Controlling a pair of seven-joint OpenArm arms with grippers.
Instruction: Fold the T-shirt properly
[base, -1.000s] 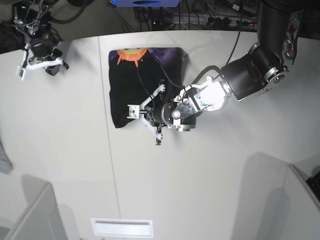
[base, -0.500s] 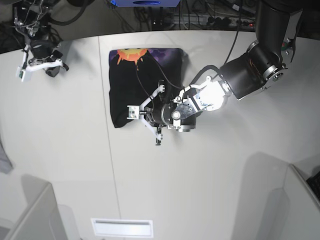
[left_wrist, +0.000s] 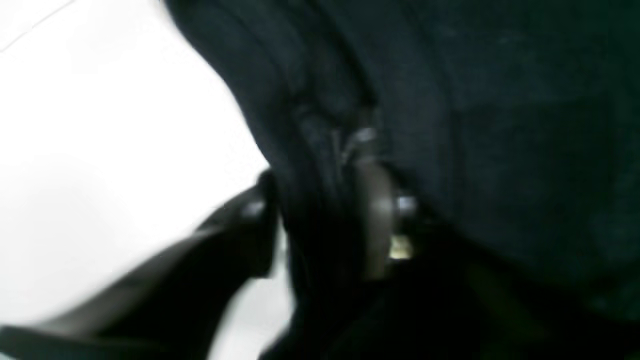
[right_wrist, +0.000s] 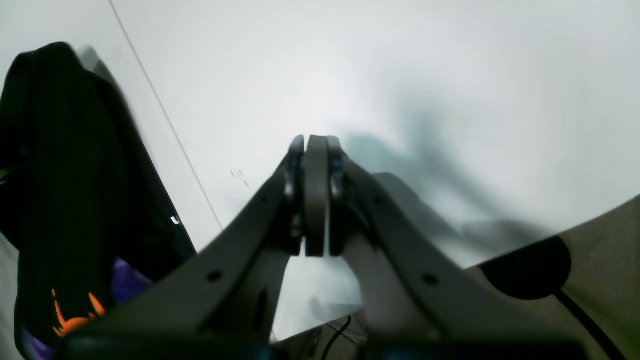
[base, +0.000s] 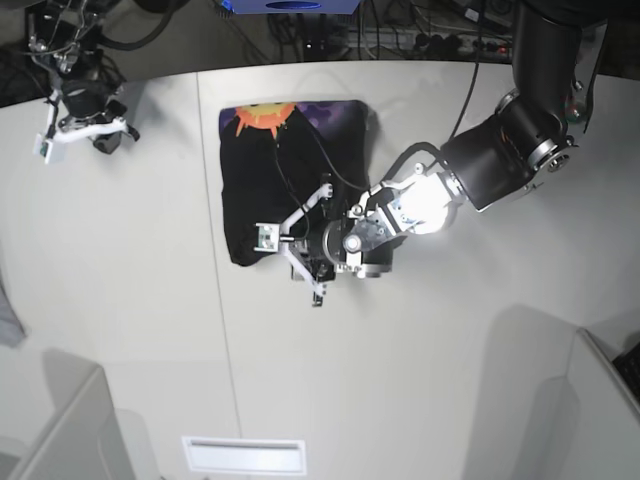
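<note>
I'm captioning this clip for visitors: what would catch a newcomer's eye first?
The black T-shirt folded on the white table, its orange sun print at the far edge. The left gripper sits low at the shirt's near edge, under a bright light. The right gripper hangs shut, far off at the table's corner.

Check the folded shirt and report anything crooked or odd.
The T-shirt is folded into a rough rectangle, but its near edge is rumpled and bunched around the left pincer. Its lower corner bulges unevenly. Nothing looks torn.
</note>
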